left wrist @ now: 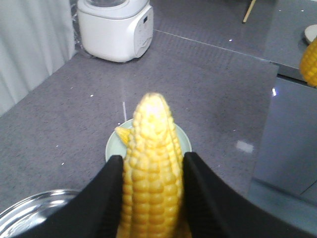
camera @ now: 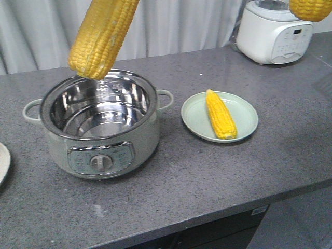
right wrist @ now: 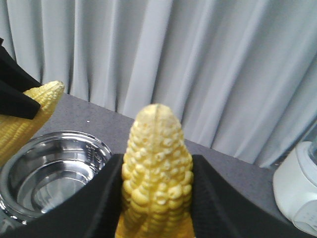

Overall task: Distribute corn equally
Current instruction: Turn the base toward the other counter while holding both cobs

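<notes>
1. The grey counter (camera: 207,181) has its front edge along the bottom of the front view, and a pale curtain (camera: 181,26) closes off the back edge.
2. There is bare counter in front of the green plate (camera: 193,116) and to its right.
3. The left gripper (left wrist: 153,161) has its black jaws pinching a yellow cob (camera: 101,36). This cob hangs tilted in the air above the back rim of the steel pot (camera: 98,150).
4. The right gripper (right wrist: 157,161) has its jaws clamped on a second cob (right wrist: 157,188), held high at the right, near the white rice cooker (camera: 272,33).
5. A third cob (camera: 221,114) lies across the green plate, just right of the pot.
6. The pot handle nearly reaches the green plate.
7. The rim of another plate (camera: 2,161) shows at the left edge.
</notes>
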Robot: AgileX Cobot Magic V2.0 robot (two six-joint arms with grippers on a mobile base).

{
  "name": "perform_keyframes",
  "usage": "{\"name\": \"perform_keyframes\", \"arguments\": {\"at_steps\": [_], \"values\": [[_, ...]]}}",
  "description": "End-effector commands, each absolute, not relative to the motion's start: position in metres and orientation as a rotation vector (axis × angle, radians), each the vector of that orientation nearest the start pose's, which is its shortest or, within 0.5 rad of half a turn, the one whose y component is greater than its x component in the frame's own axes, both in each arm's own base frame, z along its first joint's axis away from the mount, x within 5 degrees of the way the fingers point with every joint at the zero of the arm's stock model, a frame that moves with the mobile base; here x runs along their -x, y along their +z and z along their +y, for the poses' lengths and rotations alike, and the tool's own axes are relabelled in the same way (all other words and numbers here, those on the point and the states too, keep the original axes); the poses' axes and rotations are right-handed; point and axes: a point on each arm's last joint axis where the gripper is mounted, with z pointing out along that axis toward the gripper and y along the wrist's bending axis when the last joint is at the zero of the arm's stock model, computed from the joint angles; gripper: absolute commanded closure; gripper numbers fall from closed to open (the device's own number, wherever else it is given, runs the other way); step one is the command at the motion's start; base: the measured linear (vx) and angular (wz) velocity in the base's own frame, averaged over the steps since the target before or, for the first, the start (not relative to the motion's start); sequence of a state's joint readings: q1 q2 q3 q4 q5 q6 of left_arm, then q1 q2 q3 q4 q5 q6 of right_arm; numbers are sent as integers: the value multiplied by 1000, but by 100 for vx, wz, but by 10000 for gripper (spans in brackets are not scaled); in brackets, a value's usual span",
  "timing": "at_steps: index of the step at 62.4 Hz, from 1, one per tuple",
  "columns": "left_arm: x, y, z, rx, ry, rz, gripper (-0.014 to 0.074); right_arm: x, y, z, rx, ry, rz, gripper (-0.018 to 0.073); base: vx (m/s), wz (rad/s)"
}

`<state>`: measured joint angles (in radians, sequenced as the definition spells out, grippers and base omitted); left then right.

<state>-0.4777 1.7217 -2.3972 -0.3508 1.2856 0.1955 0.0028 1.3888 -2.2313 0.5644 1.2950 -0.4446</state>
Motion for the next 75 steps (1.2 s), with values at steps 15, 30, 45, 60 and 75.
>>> {"name": "perform_keyframes", "arguments": {"at_steps": [15,30,45,60,75], "values": [[-251,567,-167,-758,-620,1845,603,-179,606,48,614,317,1700,564,-1,-42],[-251,567,-167,-758,-620,1845,603,-179,606,48,614,317,1700,564,-1,-39],[-251,567,-167,-758,-620,1845,603,-179,606,48,614,317,1700,564,-1,-37],[-251,567,-167,-758,-620,1845,603,-179,606,48,614,317,1700,564,-1,-33],[-251,567,-167,-758,-620,1845,603,-179,606,48,614,317,1700,564,-1,-33]]}}
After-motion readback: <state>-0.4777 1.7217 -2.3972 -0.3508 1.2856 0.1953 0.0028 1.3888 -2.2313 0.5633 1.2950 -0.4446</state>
